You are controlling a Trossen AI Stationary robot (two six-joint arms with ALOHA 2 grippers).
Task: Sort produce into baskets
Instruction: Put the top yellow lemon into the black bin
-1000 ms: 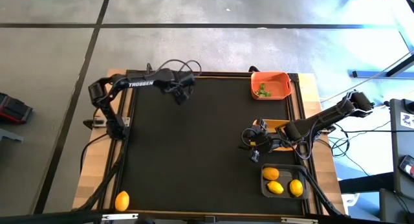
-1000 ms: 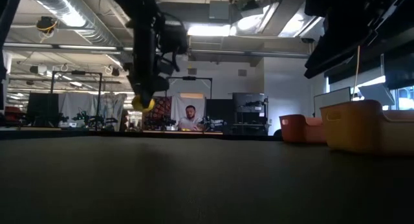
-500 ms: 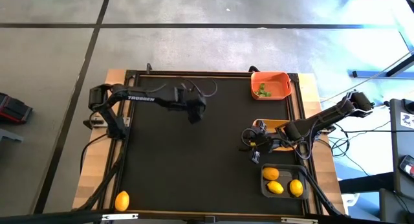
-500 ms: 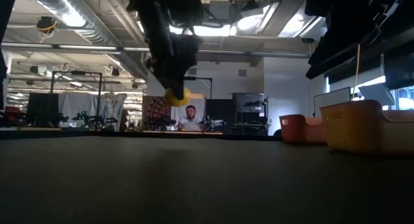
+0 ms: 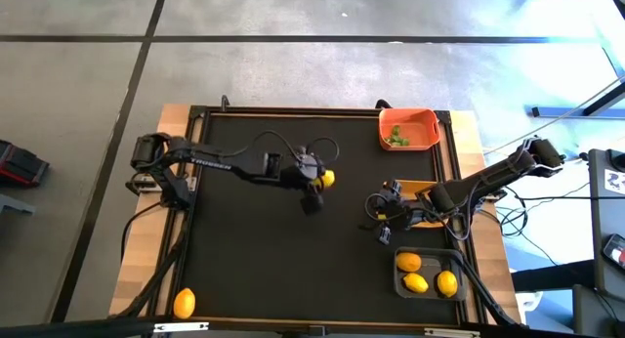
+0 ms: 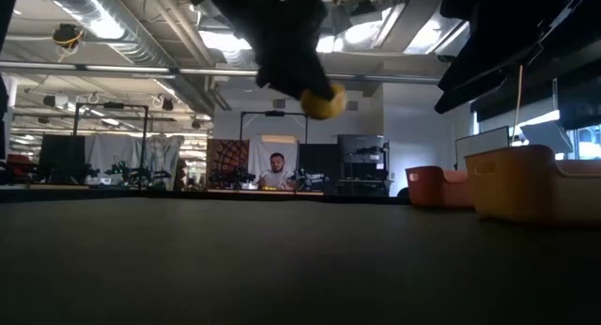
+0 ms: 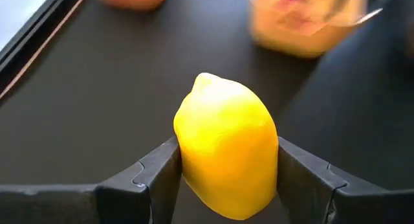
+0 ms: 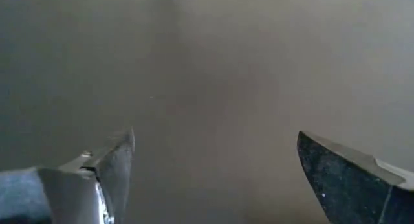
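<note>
We're mid-carry: left pincer [image 7: 226, 179] clamped on a lemon [image 5: 327, 179] above the worktop [image 5: 254, 250], right pincer [image 8: 213, 166] wide and idle; next, hand it over to the right pincer in mid-air.

The left arm reaches from its base at the table's left edge out over the middle of the mat, stretched nearly straight and level. Its left gripper [image 5: 320, 180] hangs above the surface, its two fingers [image 7: 158, 175] pressed against either side of a yellow lemon [image 7: 226, 162]. The right arm comes in from the table's right side with its elbow bent, and the right gripper [image 5: 383, 213] sits low with its fingers [image 8: 113, 160] spread wide apart.
</note>
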